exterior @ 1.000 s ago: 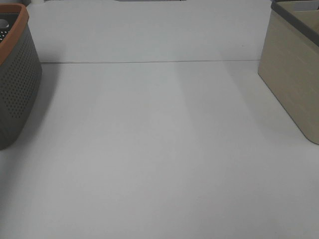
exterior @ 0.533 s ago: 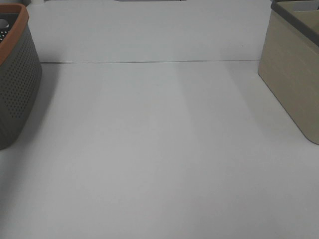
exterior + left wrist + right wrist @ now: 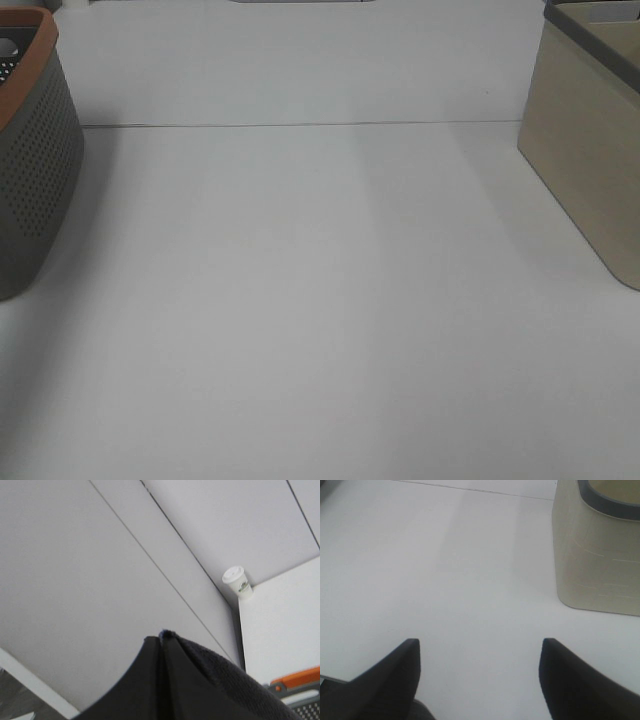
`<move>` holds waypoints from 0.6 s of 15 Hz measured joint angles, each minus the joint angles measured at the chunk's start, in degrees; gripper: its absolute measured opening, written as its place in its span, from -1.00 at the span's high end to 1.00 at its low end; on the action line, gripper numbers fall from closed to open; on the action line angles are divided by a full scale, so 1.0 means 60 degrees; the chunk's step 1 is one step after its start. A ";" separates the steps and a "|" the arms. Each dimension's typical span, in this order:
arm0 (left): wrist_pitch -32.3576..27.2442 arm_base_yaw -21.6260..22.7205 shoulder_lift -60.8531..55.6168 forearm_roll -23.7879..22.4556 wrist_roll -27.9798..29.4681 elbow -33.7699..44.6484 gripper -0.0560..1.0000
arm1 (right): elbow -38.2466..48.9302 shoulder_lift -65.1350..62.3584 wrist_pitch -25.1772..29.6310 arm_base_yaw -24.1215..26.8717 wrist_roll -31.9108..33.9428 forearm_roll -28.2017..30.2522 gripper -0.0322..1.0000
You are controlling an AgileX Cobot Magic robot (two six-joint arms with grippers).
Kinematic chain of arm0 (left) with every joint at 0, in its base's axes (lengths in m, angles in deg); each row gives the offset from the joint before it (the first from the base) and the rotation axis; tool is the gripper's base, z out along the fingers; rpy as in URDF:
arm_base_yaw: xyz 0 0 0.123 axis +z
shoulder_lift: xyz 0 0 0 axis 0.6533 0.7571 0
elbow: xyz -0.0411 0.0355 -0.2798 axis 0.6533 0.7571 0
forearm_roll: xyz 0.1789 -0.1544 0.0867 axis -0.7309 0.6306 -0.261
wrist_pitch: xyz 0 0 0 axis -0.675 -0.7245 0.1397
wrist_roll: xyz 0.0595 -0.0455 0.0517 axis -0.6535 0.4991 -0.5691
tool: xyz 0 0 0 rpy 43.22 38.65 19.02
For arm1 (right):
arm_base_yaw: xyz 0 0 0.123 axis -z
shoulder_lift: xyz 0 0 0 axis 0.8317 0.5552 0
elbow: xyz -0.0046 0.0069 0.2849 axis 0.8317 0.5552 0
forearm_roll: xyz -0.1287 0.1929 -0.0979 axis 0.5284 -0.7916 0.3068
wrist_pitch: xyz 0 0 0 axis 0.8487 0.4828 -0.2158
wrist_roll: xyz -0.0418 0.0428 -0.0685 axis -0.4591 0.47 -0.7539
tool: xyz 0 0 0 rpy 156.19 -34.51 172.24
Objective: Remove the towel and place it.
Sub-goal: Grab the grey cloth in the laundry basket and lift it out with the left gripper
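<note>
A white table (image 3: pixel 320 300) carries a beige bin (image 3: pixel 590 150) at its far right corner and a perforated basket (image 3: pixel 35 170) at its left edge. The right gripper (image 3: pixel 480 652) gapes wide above the tabletop. The left gripper (image 3: pixel 161 639), near the basket, is clamped on the black towel (image 3: pixel 220 672).

Left gripper (image 3: pixel 161 638): closed, the two dark fingers (image 3: pixel 145 672) pressed tip to tip with only a thin seam between them.
Left grasp: pinching the towel (image 3: pixel 215 675), whose dark terry lies over the outside of one finger.
Right gripper (image 3: pixel 480 642): spread wide, the two dark fingers (image 3: pixel 395 675) well apart and holding nothing.
Right pose: pointed down and forward, fingertips above the table (image 3: pixel 470 580).
Arms: pose cannot be told; only the fingers show, in the wrist views.
</note>
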 joint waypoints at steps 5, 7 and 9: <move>0.0010 -0.1652 0.0134 -0.0029 0.0000 -0.2168 0.89 | 0.0000 0.0000 0.0000 0.0000 0.0000 0.0000 -0.36; -0.0019 -0.2349 0.0458 -0.0076 -0.0010 -0.3123 0.89 | 0.0000 0.0000 0.0000 0.0000 0.0000 0.0000 -0.36; -0.0363 -0.3075 0.0917 -0.0095 -0.0067 -0.4049 0.89 | 0.0000 0.0000 0.0000 0.0000 0.0000 0.0000 -0.36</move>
